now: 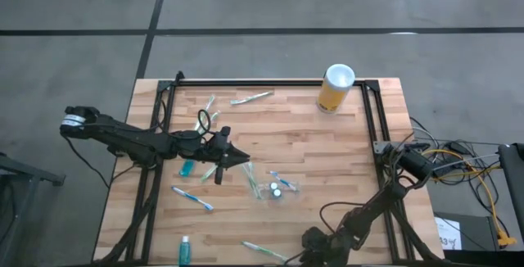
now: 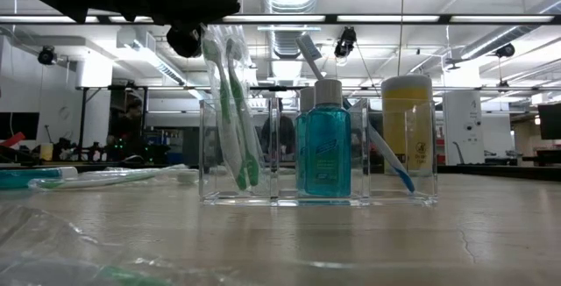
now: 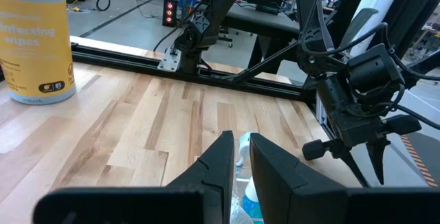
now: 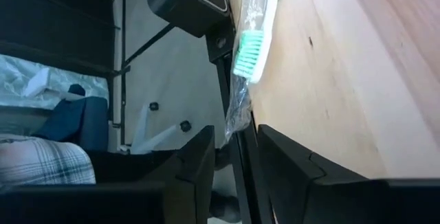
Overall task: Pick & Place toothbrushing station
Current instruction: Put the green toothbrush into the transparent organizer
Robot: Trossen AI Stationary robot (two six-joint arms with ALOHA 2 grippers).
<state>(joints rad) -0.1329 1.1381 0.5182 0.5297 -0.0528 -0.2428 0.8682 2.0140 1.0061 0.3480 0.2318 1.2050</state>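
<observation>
A clear plastic cup (image 1: 276, 188) (image 2: 316, 163) stands mid-table. It holds green toothbrushes (image 2: 230, 119), a teal white-capped tube (image 2: 323, 150) and a blue toothbrush (image 2: 386, 159). My left gripper (image 1: 242, 162) (image 3: 240, 155) hovers level just left of and above the cup, nearly shut on nothing. My right gripper (image 4: 234, 155) (image 1: 301, 252) is at the table's near edge, open. Its fingers stand either side of the wrap end of a green-bristled toothbrush (image 4: 253, 42) (image 1: 266, 251) lying along that edge. I cannot tell whether they touch it. My left gripper holds nothing between its two fingers, which come in level from the table's left. The green toothbrushes stand nearly upright below the fingers, with their lower ends (image 2: 241, 181) inside the clear cup.
A yellow wipes canister (image 1: 336, 87) (image 3: 34, 38) stands at the far right. Loose toothbrushes (image 1: 193, 197) (image 1: 250, 97) and teal tubes (image 1: 187, 169) (image 1: 185, 249) lie about the wooden top. A black rail frame (image 1: 262, 83) borders it, and cables (image 1: 458, 156) lie off the right side.
</observation>
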